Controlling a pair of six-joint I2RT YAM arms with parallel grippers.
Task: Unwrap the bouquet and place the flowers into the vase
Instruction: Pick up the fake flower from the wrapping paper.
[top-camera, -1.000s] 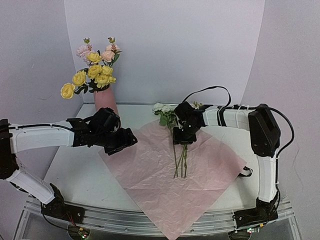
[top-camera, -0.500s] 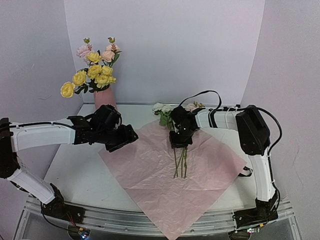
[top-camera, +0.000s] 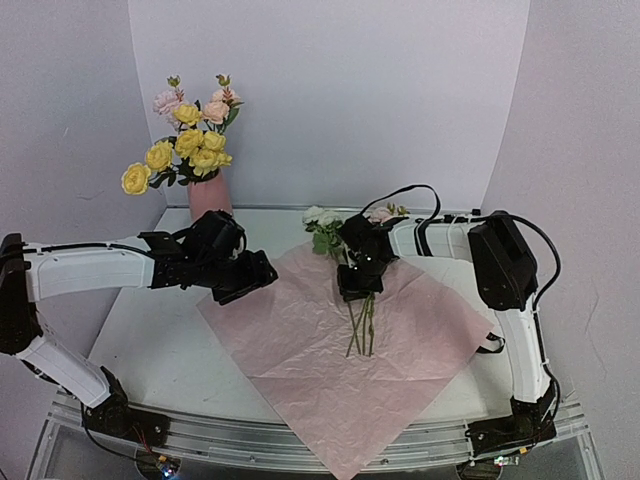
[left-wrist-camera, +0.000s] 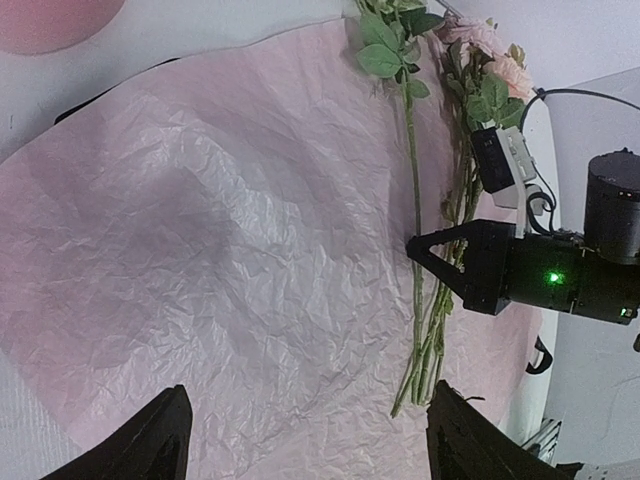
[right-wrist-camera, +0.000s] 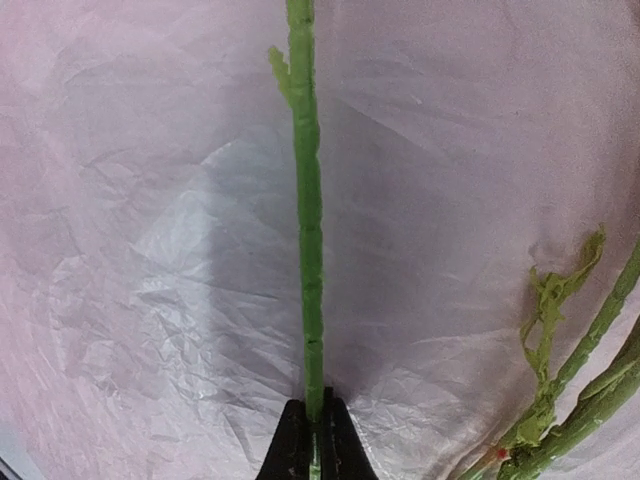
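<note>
Right gripper (top-camera: 357, 290) is clamping shut on one green stem (right-wrist-camera: 305, 200), partway along it. The stem is running straight out from between the fingertips.

The held stem is lying flat on the pink paper (top-camera: 300, 345) at mid-bench. Its long axis is running from near edge to far edge, bloom toward the far edge. The other loose flowers (top-camera: 366, 325) are lying just beside it on the right-edge side, roughly parallel.

The vase (top-camera: 210, 198) is standing at the bench's far left corner, already carrying a bunch (top-camera: 190, 140), well apart from the grip and to its left.

Left gripper (top-camera: 247, 280) is hovering wide open and empty over the paper's left corner, between grip and vase, nearer the vase.

Judgement: the stem is needing a lift clear of its neighbours, then a swing upright, cut end down. The paper is looking thin and crinkled, and could be dragging along. The left arm is crowding the path.
</note>
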